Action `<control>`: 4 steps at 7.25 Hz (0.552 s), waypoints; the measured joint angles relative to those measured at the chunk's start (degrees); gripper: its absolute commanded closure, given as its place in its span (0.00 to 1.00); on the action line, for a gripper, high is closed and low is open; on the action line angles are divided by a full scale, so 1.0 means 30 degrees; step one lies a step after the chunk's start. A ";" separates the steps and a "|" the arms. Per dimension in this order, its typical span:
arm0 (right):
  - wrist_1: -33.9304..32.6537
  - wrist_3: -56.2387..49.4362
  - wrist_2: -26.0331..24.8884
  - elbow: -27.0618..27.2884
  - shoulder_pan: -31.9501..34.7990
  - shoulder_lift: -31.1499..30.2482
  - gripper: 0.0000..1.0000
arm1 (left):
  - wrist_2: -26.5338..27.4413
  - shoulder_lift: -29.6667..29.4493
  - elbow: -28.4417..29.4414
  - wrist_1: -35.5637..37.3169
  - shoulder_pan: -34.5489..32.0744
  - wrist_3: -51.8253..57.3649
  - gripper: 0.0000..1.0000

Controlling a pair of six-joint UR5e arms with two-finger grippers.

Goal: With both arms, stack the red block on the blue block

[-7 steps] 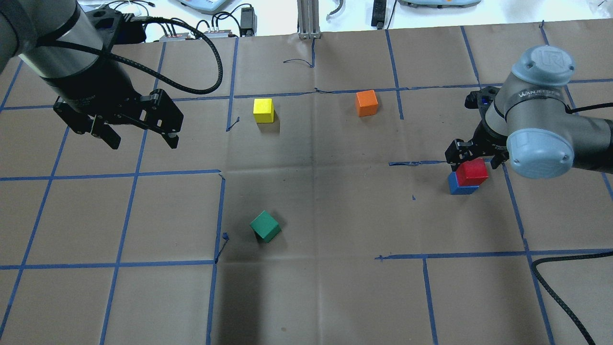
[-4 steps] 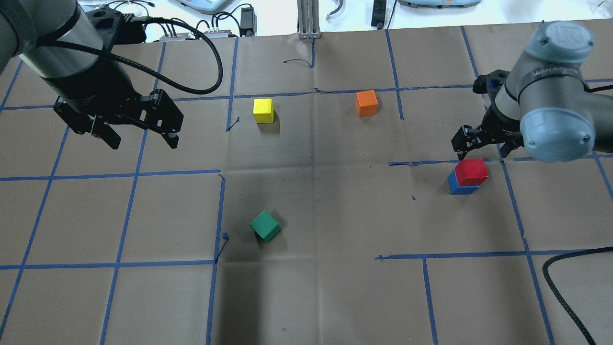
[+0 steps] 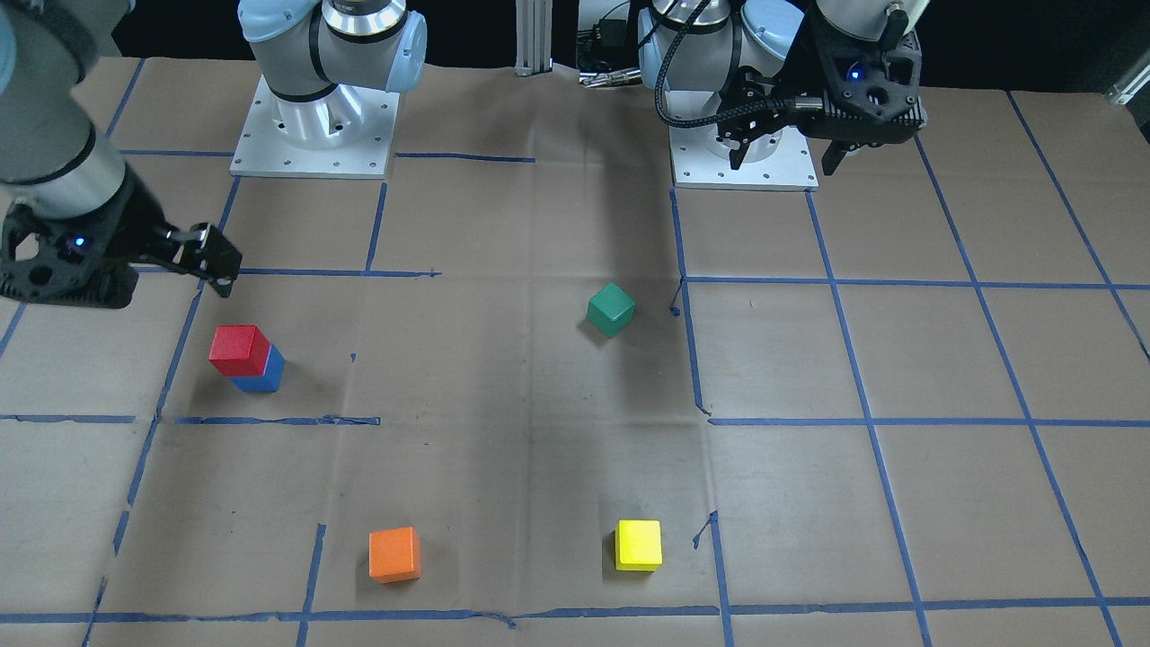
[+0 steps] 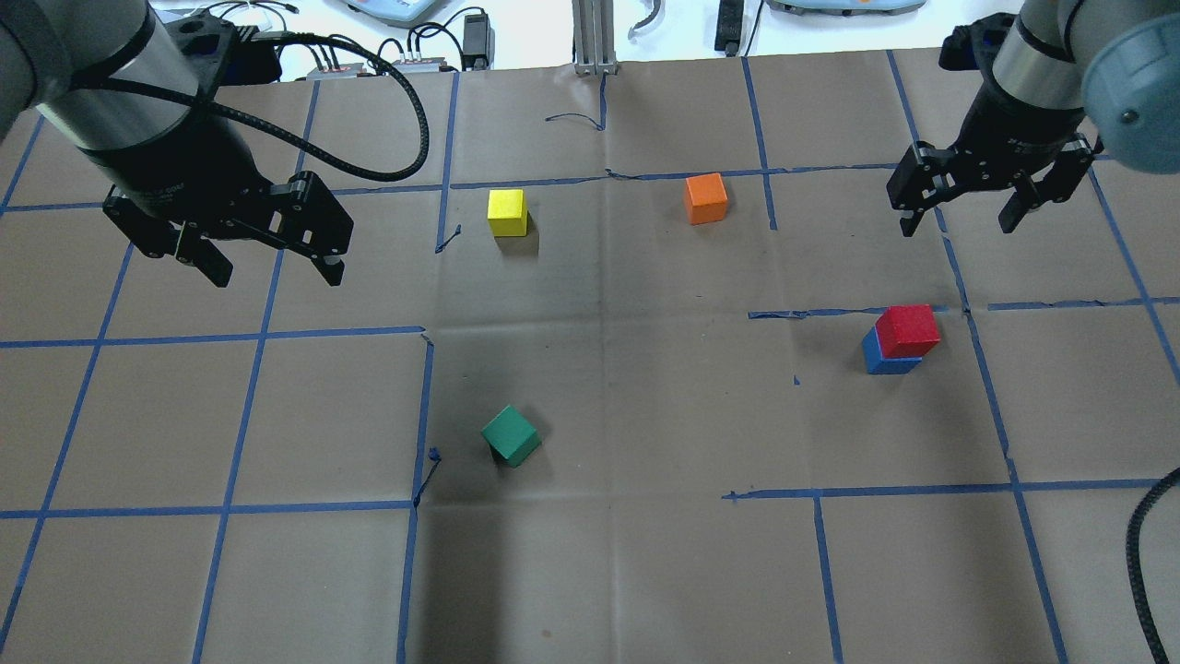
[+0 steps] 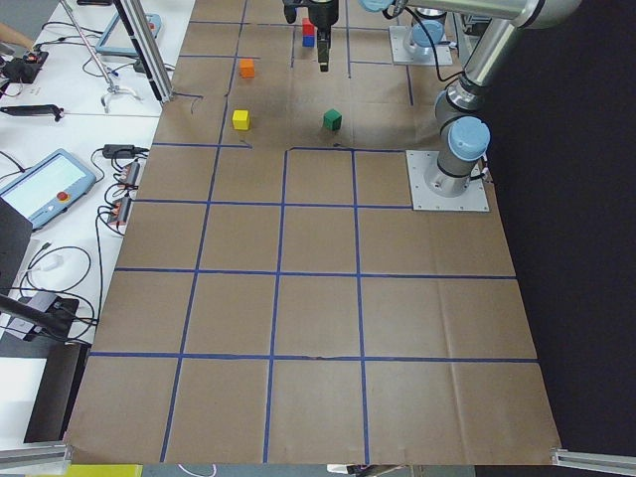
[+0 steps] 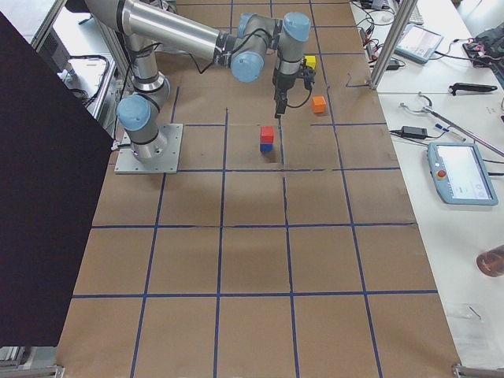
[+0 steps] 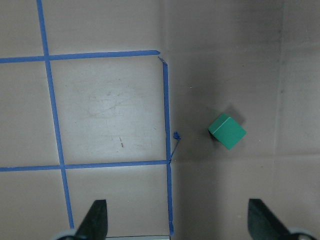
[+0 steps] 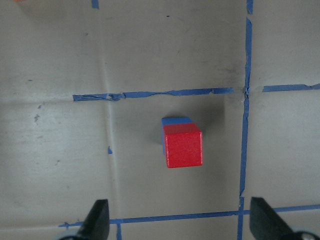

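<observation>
The red block [image 4: 908, 330] sits on top of the blue block [image 4: 887, 360] at the table's right; both also show in the front view, red [image 3: 239, 350] over blue [image 3: 262, 374], and in the right wrist view, red [image 8: 183, 147] over blue [image 8: 175, 121]. My right gripper [image 4: 963, 212] is open and empty, raised well above and behind the stack. My left gripper [image 4: 275, 270] is open and empty, hovering over the left side of the table, far from the stack.
A green cube [image 4: 511, 435] lies tilted near the middle front. A yellow cube [image 4: 507, 212] and an orange cube [image 4: 706, 198] sit toward the back. Blue tape lines grid the brown paper table [image 4: 599, 572]. Cables and devices lie beyond the far edge.
My right gripper has risen and drawn back from the red block, leaving it resting on the blue block. The left arm has not moved.
</observation>
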 measured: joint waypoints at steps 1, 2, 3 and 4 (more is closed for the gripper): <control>0.0313 0.1075 -0.0003 -0.0282 0.1133 -0.0483 0.00 | 0.0000 0.0008 0.0000 0.0000 -0.0001 -0.0007 0.00; 0.0408 0.1639 0.0046 -0.0397 0.1898 -0.0831 0.00 | 0.0000 0.0043 -0.0008 -0.0006 -0.0001 -0.0019 0.00; 0.0429 0.1790 0.0095 -0.0449 0.2242 -0.0945 0.00 | -0.0001 0.0098 -0.0020 -0.0018 -0.0001 -0.0026 0.00; 0.0422 0.1796 0.0145 -0.0490 0.2327 -0.0927 0.00 | 0.0007 0.0136 -0.0024 -0.0025 -0.0001 -0.0022 0.00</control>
